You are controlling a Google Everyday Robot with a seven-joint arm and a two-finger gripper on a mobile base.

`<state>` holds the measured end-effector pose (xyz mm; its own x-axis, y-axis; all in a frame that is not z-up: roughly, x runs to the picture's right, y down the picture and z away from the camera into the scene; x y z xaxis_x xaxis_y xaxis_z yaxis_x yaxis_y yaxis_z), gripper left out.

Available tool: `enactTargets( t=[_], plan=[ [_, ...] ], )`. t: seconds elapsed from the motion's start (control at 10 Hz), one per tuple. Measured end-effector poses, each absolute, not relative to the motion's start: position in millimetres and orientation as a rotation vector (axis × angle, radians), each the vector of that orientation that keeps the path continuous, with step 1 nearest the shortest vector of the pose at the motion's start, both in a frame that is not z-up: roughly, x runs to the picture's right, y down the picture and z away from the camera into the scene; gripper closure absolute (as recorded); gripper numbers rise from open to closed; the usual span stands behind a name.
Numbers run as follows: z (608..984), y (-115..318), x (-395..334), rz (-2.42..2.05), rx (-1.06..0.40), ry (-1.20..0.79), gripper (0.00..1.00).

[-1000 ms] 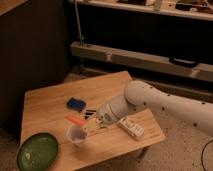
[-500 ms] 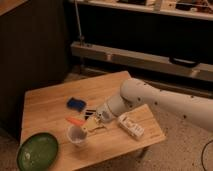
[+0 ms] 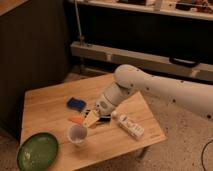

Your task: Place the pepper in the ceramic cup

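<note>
The pepper (image 3: 75, 120) is a small orange-red piece held in my gripper over the wooden table (image 3: 45, 107), just above the ceramic cup. The ceramic cup (image 3: 77, 134) is small, white and upright near the table's front edge. My gripper (image 3: 90, 118) reaches in from the right on a white arm (image 3: 150, 87). It is well above the table, closed on the pepper's right end and just up and right of the cup.
A blue block (image 3: 76, 103) lies behind the pepper. A green plate (image 3: 37, 152) sits at the front left corner. A white oblong object (image 3: 129, 125) lies right of the gripper. A dark shelf unit and a rail stand behind the table.
The arm and gripper have moved a little with the pepper. The cup, plate and blue block have stayed in place.
</note>
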<state>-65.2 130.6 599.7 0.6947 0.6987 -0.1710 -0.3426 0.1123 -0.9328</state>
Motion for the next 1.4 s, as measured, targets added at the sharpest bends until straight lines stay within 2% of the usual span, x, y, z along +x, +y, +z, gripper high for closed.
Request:
enactTargets(
  t=[0.7, 1.4],
  plan=[
    [605, 154, -60, 0.762, -1.408, -0.198, 0.94],
    [615, 167, -56, 0.766, -1.457, -0.068, 0.94]
  ],
)
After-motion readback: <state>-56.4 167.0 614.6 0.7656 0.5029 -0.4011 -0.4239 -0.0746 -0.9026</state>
